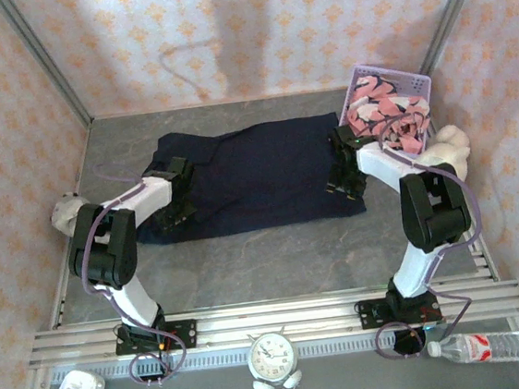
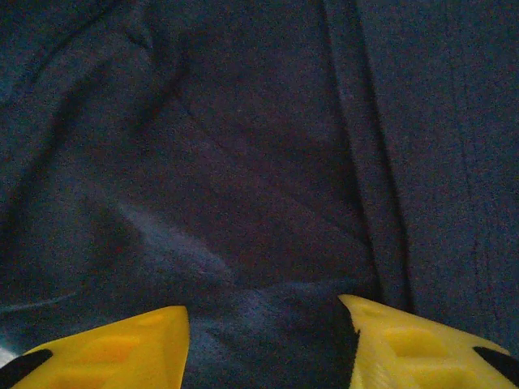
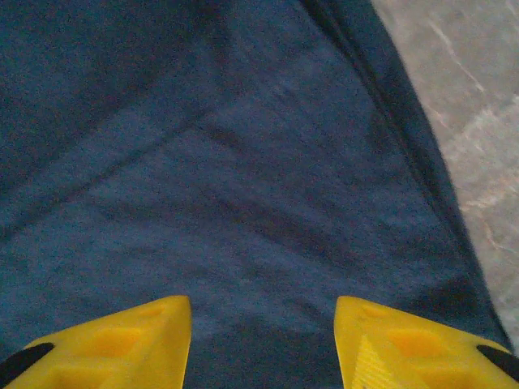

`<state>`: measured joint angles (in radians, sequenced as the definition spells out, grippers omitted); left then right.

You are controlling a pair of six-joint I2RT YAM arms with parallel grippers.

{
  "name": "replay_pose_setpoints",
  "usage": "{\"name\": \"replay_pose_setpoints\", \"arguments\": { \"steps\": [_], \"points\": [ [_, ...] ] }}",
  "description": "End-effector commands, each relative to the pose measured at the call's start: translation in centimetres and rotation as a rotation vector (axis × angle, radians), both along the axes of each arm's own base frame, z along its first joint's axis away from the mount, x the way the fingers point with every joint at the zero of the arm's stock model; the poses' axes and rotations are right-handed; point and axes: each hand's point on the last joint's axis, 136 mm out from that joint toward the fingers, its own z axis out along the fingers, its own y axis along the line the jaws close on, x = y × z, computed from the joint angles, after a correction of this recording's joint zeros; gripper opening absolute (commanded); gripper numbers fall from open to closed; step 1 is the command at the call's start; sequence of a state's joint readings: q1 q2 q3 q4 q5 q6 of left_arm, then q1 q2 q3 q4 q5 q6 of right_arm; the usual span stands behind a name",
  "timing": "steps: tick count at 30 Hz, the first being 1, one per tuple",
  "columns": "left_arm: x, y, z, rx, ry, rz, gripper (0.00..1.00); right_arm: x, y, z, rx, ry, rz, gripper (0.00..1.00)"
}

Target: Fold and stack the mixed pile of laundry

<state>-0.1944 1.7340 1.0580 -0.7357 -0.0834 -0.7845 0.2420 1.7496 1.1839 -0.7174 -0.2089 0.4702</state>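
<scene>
**Navy piece flat, both pincers open over its ends; pink piece waiting in basket**

- Navy garment (image 1: 257, 171): spread on the desk (image 1: 275, 258), lying between the two pincers. One layer or two, cannot tell. Some creases and a raised seam ahead of the left pincer; smoother cloth under the right one.
- Left pincer (image 1: 175, 208): low over the garment's left end, yellow tips well apart, nothing clamped. A soft hump of cloth sits between the tips.
- Right pincer (image 1: 342, 181): low over the right end, tips apart, holding nothing. The cloth edge and bare desk lie just to its right.
- Pink printed garment (image 1: 385, 111): bunched in the lavender basket (image 1: 411, 74), just beyond and right of the right pincer. Not folded yet, so the task looks early.
- Plush toy (image 1: 449, 147): beside the right arm, below the basket.

Risks, as I judge them:
- Left side closes on the hump and takes extra cloth, so the fold comes out lumpy or skewed.
- Right side closes on flat cloth and pinches nothing, or slips off the near edge; then one end lifts alone and the piece drags askew.
- Uneven lift between the arms twists the fold line.
- A swing of the right arm may catch the basket or the toy, both close by.
</scene>
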Motion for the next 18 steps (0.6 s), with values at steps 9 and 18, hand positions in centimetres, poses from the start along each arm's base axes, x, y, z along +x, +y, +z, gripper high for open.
{"name": "replay_pose_setpoints", "arguments": {
  "steps": [9, 18],
  "points": [
    [-1.2, 0.5, -1.5, 0.001, 0.049, 0.029, 0.6, -0.9, -1.6, -5.8, 0.027, 0.127, -0.191, 0.5],
    [-6.0, -1.2, -2.2, -0.066, 0.082, 0.051, 0.6, -6.8, -4.6, -5.2, -0.026, 0.235, -0.235, 0.49]
  ]
}}
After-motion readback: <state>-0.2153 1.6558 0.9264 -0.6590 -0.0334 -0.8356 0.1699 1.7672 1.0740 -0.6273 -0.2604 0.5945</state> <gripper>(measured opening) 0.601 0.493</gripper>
